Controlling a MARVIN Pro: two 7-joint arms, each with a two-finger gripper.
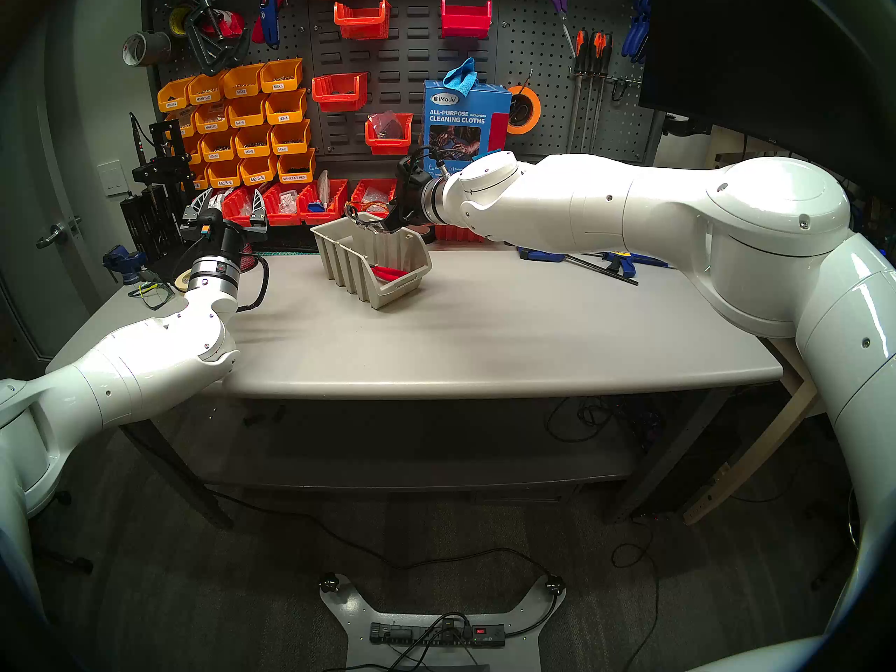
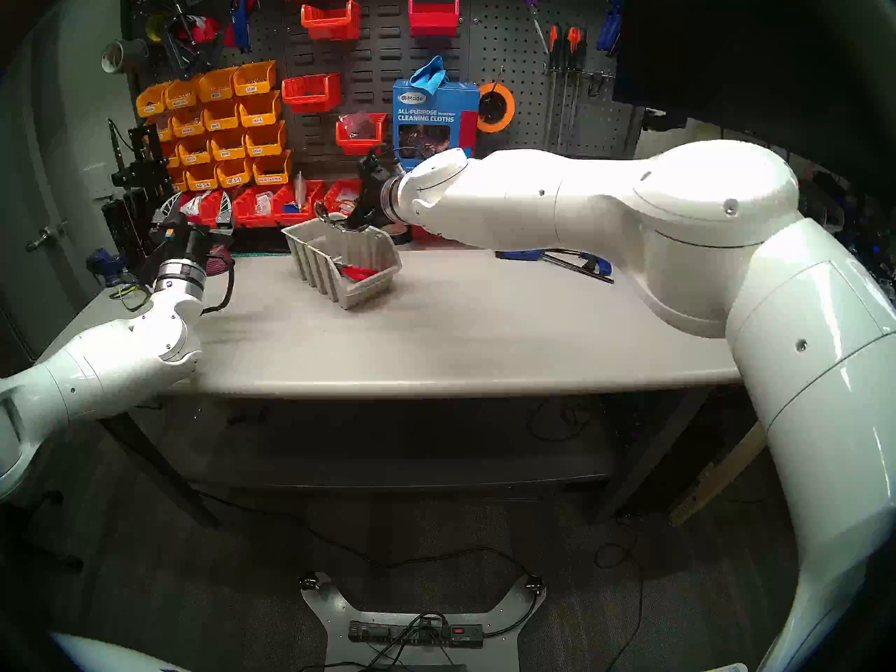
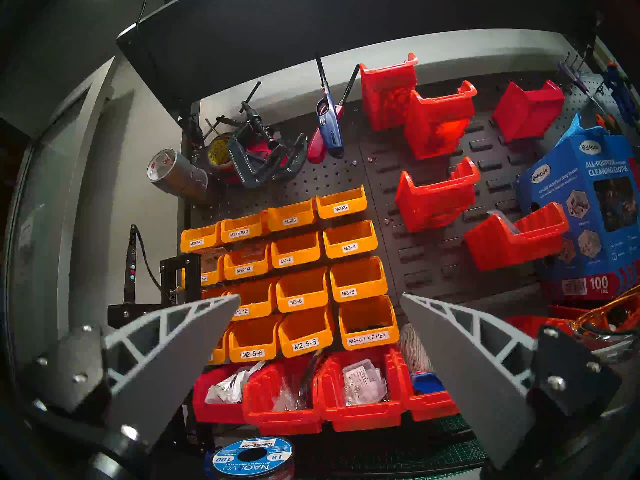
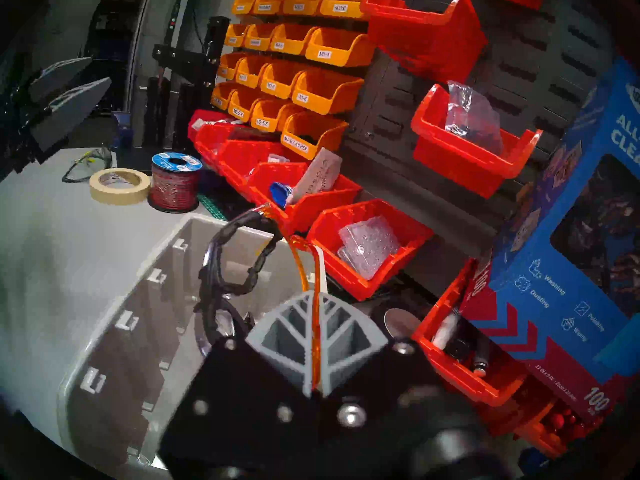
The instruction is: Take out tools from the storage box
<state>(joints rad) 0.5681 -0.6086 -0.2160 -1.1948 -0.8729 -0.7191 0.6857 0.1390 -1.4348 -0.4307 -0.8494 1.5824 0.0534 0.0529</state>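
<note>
- Glossy white, rounded arm shells with small dark screws.
- Silver wrist rings, black pincer mounts, looping black cables.
- Grey ribbed triangular fingers (image 3: 173, 358) fixed by bright bolts.

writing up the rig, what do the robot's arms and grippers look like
Glossy white rounded arm shells with small dark screws, silver wrist rings and black cables. Left gripper and right gripper: black bodies, pointed grey ribbed lattice fingers.

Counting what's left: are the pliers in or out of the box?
In: the pliers lie on the floor of the box, near its low front lip.
</note>
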